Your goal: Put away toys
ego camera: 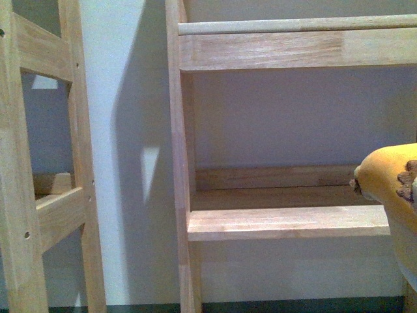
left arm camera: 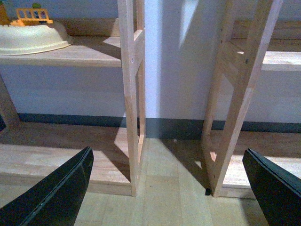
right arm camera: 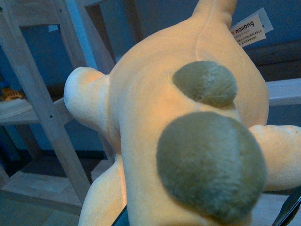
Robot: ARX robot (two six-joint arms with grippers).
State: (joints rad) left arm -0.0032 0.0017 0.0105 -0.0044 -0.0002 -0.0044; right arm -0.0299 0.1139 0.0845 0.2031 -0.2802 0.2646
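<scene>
Fingers [left arm camera: 56,193] of the left gripper [left arm camera: 167,151] stand wide apart with nothing between them, over pale floorboards [left arm camera: 164,193] facing two wooden uprights [left arm camera: 131,94]; a cream tub [left arm camera: 33,37] and an orange toy fence [left arm camera: 33,16] sit on a shelf beyond. The right gripper [right arm camera: 202,214] is clamped on the plush toy [right arm camera: 155,117], with only slivers of its dark fingers [right arm camera: 288,209] showing either side of the orange-yellow body, which bears two olive-green patches [right arm camera: 211,165] and a small tag [right arm camera: 248,29]. From the front the plush toy [ego camera: 391,179] pokes in at the right edge of the frame, its brown claws [ego camera: 407,179] level with the lower shelf board [ego camera: 287,222]; whether it touches the board I cannot tell
</scene>
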